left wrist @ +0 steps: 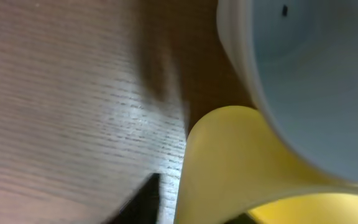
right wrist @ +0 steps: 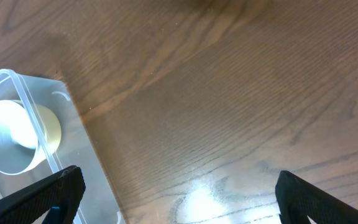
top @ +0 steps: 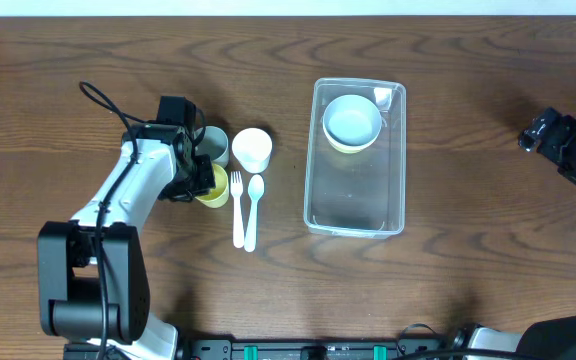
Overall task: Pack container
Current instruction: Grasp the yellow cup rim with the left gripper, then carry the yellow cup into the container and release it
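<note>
I can't tell if my left gripper (top: 203,184) is squeezing the yellow cup (top: 215,191) yet, so I should grip its wall firmly and lift slowly toward the container (top: 310,170).

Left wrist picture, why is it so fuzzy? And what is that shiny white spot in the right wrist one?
Left wrist view: the yellow cup and the pale cup sit right against the lens, so they blur. Right wrist view: light glares off the table near the bottom edge, though the wood grain is sharp. Overhead view: evenly lit and crisp.
</note>
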{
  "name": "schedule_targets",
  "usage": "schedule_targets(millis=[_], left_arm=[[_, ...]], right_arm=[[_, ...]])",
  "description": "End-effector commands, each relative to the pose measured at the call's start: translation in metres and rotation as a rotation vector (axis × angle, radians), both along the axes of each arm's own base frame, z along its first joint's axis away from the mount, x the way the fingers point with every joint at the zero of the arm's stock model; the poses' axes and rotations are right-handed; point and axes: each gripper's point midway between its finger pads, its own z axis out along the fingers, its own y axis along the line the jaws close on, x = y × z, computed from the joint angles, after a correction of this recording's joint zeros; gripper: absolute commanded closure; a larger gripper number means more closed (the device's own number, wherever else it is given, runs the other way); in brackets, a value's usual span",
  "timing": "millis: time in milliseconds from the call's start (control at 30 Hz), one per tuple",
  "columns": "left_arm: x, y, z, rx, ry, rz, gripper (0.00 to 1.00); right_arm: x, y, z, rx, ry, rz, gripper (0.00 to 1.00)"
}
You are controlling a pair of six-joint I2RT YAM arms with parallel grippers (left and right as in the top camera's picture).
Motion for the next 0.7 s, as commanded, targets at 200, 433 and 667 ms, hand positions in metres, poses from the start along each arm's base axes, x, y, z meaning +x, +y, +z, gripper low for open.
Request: schedule_targets(millis=[200,433,667], left_arm=[[0.001,0.001,0.066,-0.017,-0.165,0.010,0.94],[-0.022,-0.051,0.165,-0.204,-0.367,-0.164,0.94],[-0.028,-0.140,0.222,-0.249,-0.467,-0.468,0.94]], right_arm=[[0.000,-0.002,-0.002,-0.006,0.006,0.007,0.01],[0.000,-0.002,-0.002,-0.006,0.006,0.006,0.01],[0.000,-0.002,-0.002,-0.006,0.006,0.006,0.01]])
